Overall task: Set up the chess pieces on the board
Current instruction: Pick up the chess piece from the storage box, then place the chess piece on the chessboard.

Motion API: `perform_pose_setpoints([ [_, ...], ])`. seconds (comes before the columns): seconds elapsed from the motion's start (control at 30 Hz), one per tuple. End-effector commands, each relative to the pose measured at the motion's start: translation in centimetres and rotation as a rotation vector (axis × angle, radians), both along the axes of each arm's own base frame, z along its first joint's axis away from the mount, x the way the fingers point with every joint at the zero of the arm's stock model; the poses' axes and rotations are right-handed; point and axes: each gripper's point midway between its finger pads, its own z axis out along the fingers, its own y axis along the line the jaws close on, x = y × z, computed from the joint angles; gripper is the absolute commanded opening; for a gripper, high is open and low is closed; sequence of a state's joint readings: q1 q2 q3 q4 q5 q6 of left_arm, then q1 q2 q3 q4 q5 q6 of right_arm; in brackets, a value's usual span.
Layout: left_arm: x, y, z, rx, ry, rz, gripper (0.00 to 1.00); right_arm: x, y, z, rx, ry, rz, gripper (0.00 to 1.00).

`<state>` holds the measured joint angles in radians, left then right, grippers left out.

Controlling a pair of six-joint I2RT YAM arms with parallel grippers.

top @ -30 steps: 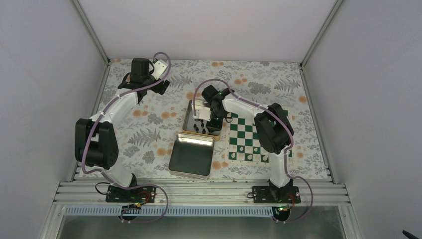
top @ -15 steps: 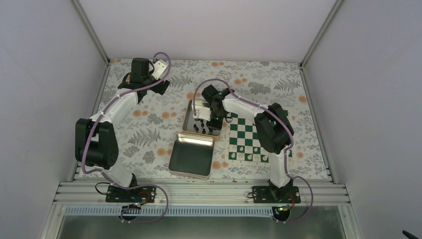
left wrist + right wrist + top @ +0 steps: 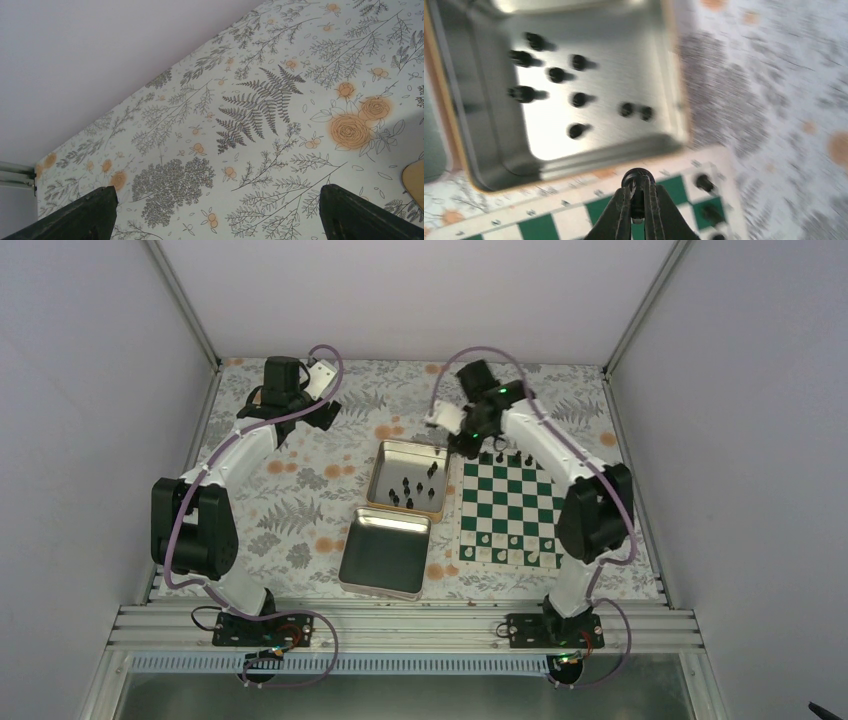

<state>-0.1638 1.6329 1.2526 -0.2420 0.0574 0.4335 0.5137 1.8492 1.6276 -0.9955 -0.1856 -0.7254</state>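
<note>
Step in hand: transfer of one black chess piece (image 3: 638, 178) from the tin (image 3: 388, 452) to the board (image 3: 508, 512). The right gripper (image 3: 638, 200) is clamped on this piece above the board's far left corner. Other pieces (image 3: 556, 75) stand in the tin. The left gripper (image 3: 220, 215) hangs wide apart over the tablecloth (image 3: 260, 115), holding nothing. Next move, as judged: lower the piece upright onto a vacant far-row square without touching its neighbours, then release.

board (image 3: 508, 510): flat, right of centre | chess pieces (image 3: 405, 484): black, several in far tin (image 3: 400, 445), a few on board's far row | near tin (image 3: 385, 555): left of board, touching far tin | right gripper (image 3: 468, 448): over board's far-left corner
</note>
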Motion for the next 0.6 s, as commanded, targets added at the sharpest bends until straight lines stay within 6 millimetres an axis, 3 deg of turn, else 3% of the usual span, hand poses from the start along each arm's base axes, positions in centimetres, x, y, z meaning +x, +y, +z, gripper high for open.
perform_pose_setpoints([
  [0.0, 0.2, -0.2, 0.4, -0.006, -0.01, -0.013, 1.0, 2.5, -5.9, 2.4, -0.013, -0.042, -0.132, 0.05],
  [0.13, 0.2, -0.2, 0.3, -0.006, -0.011, -0.012, 1.0, 4.6, -12.8, 2.2, -0.029, -0.044, -0.281, 0.05],
  [0.33, 0.3, -0.1, 0.1, -0.006, -0.009, -0.01, 1.0, 5.5, -21.9, 0.3, -0.024, -0.014, -0.48, 0.07],
  [0.57, 0.3, -0.2, 0.0, -0.008, -0.005, -0.01, 1.0, 5.3, -27.3, -2.9, -0.012, 0.027, -0.594, 0.08],
])
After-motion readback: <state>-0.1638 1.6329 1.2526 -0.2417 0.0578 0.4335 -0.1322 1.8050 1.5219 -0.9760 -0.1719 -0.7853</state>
